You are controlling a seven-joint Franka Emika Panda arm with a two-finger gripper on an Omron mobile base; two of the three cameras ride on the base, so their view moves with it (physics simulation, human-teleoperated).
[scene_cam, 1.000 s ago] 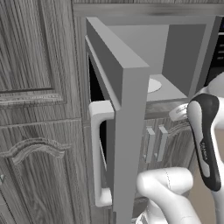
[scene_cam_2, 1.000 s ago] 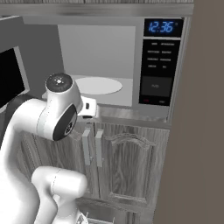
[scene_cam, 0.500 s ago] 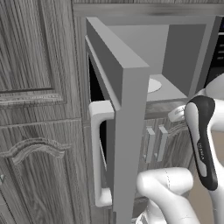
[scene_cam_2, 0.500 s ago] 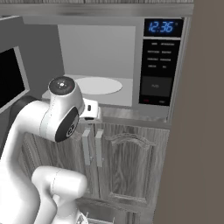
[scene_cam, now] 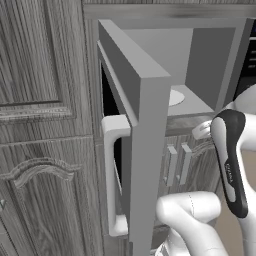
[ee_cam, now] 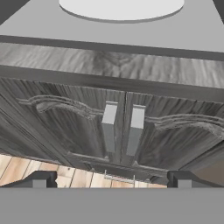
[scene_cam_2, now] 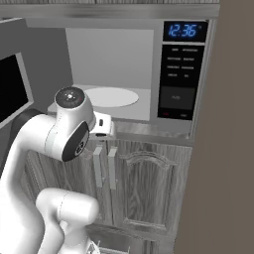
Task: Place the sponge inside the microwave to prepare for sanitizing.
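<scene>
- End effector (ee_cam: pixel 111 180): fingertips spread fully apart, nothing between them, facing the cabinet doors (ee_cam: pixel 65 118).
- Sponge: you cannot tell where it lies. Judged light, soft and springy. Grip it across its short sides, squeezing gently.
- Microwave (scene_cam_2: pixel 183 74): door (scene_cam: pixel 145 125) swung open, white plate (scene_cam_2: pixel 111 96) within reach above the cabinet doors.
</scene>
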